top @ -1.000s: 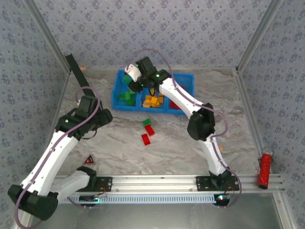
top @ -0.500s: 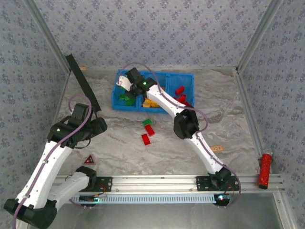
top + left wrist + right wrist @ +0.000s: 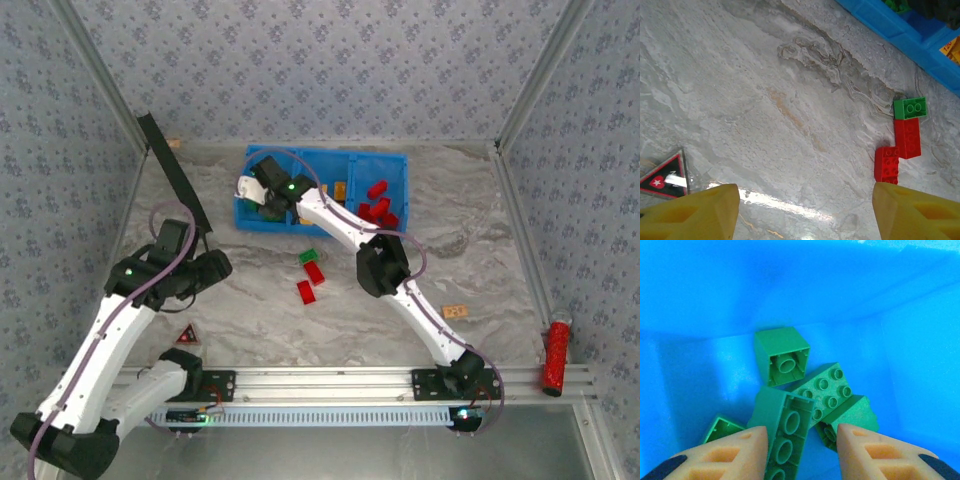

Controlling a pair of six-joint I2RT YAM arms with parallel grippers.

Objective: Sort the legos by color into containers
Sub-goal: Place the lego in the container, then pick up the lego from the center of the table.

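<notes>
The blue tray (image 3: pixel 395 172) stands at the back with three compartments. Green legos (image 3: pixel 827 390) lie in its left one, yellow-orange (image 3: pixel 340 188) in the middle, red (image 3: pixel 376 206) in the right. My right gripper (image 3: pixel 262 200) hangs low in the left compartment. In its wrist view the right gripper (image 3: pixel 801 440) is open, and a long green brick (image 3: pixel 782 432) lies between the fingers against the left one, clear of the right. A green brick (image 3: pixel 309 257) and two red bricks (image 3: pixel 316 272) (image 3: pixel 305 291) lie on the table. My left gripper (image 3: pixel 802 215) is open and empty, left of them.
A dark red triangle piece (image 3: pixel 186 336) lies near the left arm's base. A flat orange tag (image 3: pixel 455 312) sits right of centre and a red cylinder (image 3: pixel 556 355) at the right edge. A black strip (image 3: pixel 175 170) leans along the left wall.
The right gripper moved left along the tray and down into the left compartment, and its jaws parted from the green brick. The left arm drew back slightly, jaws a little wider.
</notes>
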